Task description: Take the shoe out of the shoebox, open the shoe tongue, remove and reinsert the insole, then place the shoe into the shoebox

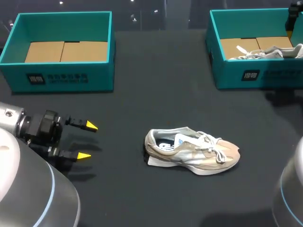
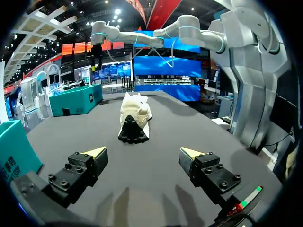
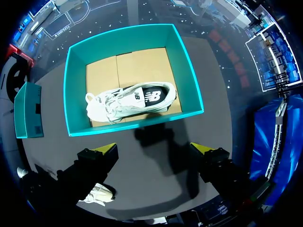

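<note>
Teal right shoebox [image 1: 279, 75] (second shoe [image 1: 266, 52] inside)

Shoes counted: 2, table shoe [image 1: 191, 153], boxed shoe [image 1: 270, 52] | shoeboxes counted: 2, left shoebox [image 1: 61, 75], right shoebox [image 1: 274, 74]

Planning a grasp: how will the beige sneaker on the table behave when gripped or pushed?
The sneaker looks light; a push likely slides it, not rolls it. Its open fabric upper probably caves under a pinch. Loose laces may snag.
</note>
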`<act>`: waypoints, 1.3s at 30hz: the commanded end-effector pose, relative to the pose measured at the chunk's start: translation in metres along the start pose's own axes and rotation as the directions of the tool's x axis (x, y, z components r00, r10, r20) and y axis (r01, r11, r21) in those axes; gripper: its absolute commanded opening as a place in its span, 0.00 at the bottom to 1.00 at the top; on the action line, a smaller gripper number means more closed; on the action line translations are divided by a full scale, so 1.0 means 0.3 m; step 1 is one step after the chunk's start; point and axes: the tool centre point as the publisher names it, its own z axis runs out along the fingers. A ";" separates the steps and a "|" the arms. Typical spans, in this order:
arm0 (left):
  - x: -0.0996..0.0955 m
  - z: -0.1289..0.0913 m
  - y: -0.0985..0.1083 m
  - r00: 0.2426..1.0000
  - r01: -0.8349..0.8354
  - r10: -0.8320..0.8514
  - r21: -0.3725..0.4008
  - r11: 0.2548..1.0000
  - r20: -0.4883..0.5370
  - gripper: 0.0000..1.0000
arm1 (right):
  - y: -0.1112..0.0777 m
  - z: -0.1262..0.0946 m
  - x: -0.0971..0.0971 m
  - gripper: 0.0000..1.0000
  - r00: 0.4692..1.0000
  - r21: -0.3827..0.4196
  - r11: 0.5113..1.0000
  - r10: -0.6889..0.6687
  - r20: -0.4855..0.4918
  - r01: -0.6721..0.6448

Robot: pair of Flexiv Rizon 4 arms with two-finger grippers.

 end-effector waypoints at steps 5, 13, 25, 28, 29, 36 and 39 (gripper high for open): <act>-0.031 0.043 0.019 1.000 0.010 -0.010 0.004 1.000 0.004 1.00 | 0.001 0.000 -0.001 1.00 1.000 0.001 1.000 0.000 0.001 0.000; -0.021 0.102 -0.011 0.999 0.023 -0.023 0.004 1.000 -0.024 1.00 | 0.001 0.000 -0.001 1.00 1.000 0.001 1.000 0.000 0.001 0.000; -0.021 0.102 -0.011 0.999 0.023 -0.023 0.004 1.000 -0.024 1.00 | 0.001 0.000 -0.001 1.00 1.000 0.001 1.000 0.000 0.001 0.000; -0.011 0.151 -0.001 0.999 0.035 -0.034 0.024 0.999 -0.013 1.00 | 0.001 0.000 -0.001 1.00 1.000 0.001 1.000 0.000 0.001 0.000; -0.006 0.165 -0.002 0.999 0.036 -0.035 0.028 0.999 -0.016 1.00 | 0.001 0.000 -0.001 1.00 1.000 0.001 1.000 0.000 0.001 0.000; -0.010 0.247 -0.003 0.999 0.036 -0.038 0.037 0.999 0.033 1.00 | 0.001 0.000 -0.001 1.00 1.000 0.001 1.000 0.000 0.001 0.000; -0.014 0.278 -0.005 0.998 0.050 -0.051 0.035 0.998 0.038 1.00 | 0.001 0.000 -0.001 1.00 1.000 0.001 1.000 0.000 0.001 0.000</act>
